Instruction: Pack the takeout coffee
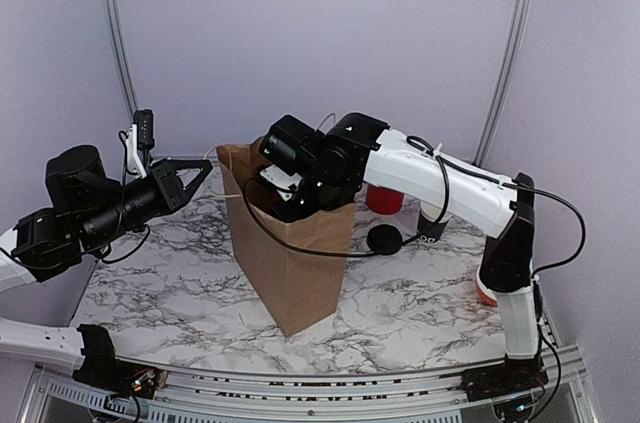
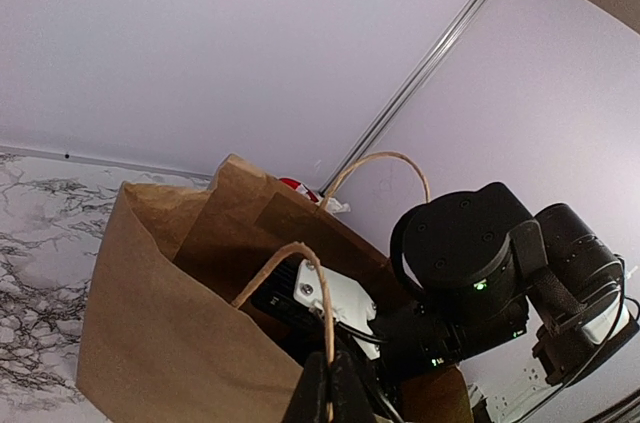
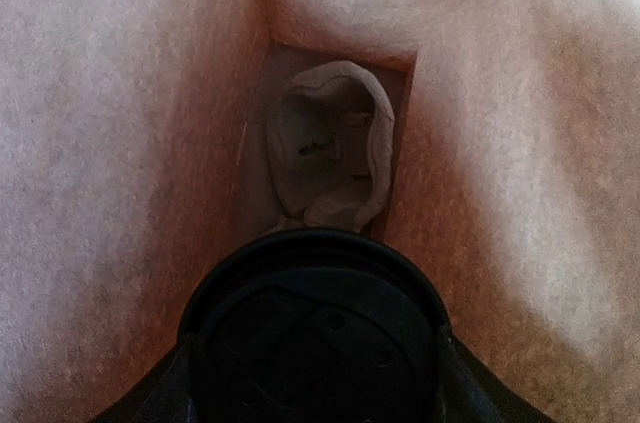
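Observation:
A brown paper bag (image 1: 295, 263) stands open mid-table. My left gripper (image 1: 205, 165) is shut on the bag's twine handle (image 2: 322, 283), its fingertips (image 2: 330, 388) pinched around the cord at the bag's left rim. My right gripper (image 1: 285, 198) reaches down into the bag's mouth. In the right wrist view it (image 3: 315, 383) is shut on the takeout coffee, whose round black lid (image 3: 315, 343) fills the space between the fingers (image 3: 160, 393). The cup hangs inside the bag above its floor. The cup's sides are hidden.
A moulded pulp cup carrier lies on the bag's floor below the cup. To the right of the bag stand a red tub (image 1: 384, 200), a loose black lid (image 1: 384, 238) and a second cup (image 1: 432, 223). An orange object (image 1: 484, 288) lies by the right arm.

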`<state>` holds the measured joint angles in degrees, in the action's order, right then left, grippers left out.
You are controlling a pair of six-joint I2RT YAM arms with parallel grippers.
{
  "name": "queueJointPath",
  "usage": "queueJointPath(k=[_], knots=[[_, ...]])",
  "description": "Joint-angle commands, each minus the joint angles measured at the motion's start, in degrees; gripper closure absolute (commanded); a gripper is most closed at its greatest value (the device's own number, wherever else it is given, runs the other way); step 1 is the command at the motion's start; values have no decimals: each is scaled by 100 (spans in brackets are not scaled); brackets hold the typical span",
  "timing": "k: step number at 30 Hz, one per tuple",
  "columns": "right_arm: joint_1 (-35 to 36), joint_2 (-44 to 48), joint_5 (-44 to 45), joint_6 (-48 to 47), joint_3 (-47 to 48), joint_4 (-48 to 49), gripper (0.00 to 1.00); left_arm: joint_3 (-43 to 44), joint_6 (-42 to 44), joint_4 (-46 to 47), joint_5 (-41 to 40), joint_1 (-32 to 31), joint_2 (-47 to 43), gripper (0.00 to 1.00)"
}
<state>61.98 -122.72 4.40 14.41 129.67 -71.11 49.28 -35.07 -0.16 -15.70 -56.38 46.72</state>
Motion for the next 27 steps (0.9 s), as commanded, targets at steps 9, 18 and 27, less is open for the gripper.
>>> queueJointPath(k=[9,18,27], knots=[[60,-68,-186,-89,-303,130,43,-85,114,163,-134,-22,-79,100],[61,-68,-139,-96,-323,133,43,-107,100,201,-126,-22,-66,100],[60,-50,-133,-92,-536,143,43,-115,78,183,-126,-22,-96,100]])
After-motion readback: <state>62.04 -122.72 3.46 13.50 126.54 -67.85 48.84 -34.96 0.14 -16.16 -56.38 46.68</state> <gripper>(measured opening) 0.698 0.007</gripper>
